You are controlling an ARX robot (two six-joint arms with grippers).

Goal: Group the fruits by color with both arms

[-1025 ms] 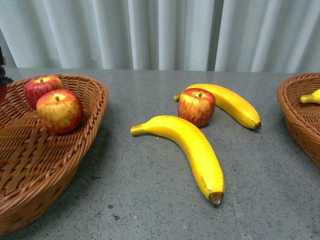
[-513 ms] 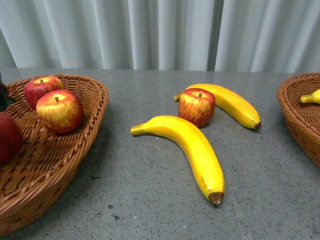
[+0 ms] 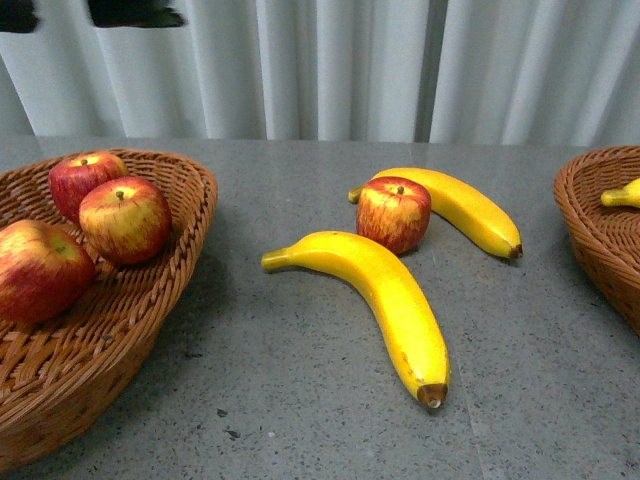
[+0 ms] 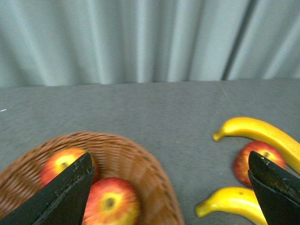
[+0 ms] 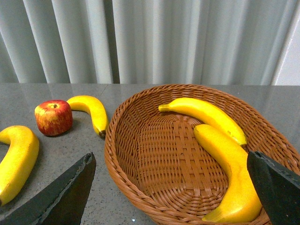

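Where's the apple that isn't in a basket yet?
In the front view the apple sits mid-table, a little right of centre. It is just in front of the far banana and behind the stem end of the near banana.

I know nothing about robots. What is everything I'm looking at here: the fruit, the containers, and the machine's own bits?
Baskets: two, brown wicker; left basket and right basket at opposite ends of the table.
Apples: four, red with yellow streaks; three in the left basket, one on the table beside the farther banana.
Bananas: four, yellow; two on the table, two in the right basket.
Table: one, grey, under everything.
Curtain: one, pale, behind the table.
Tools: two, black; left tool open and empty near the left basket, right tool open and empty near the right basket.
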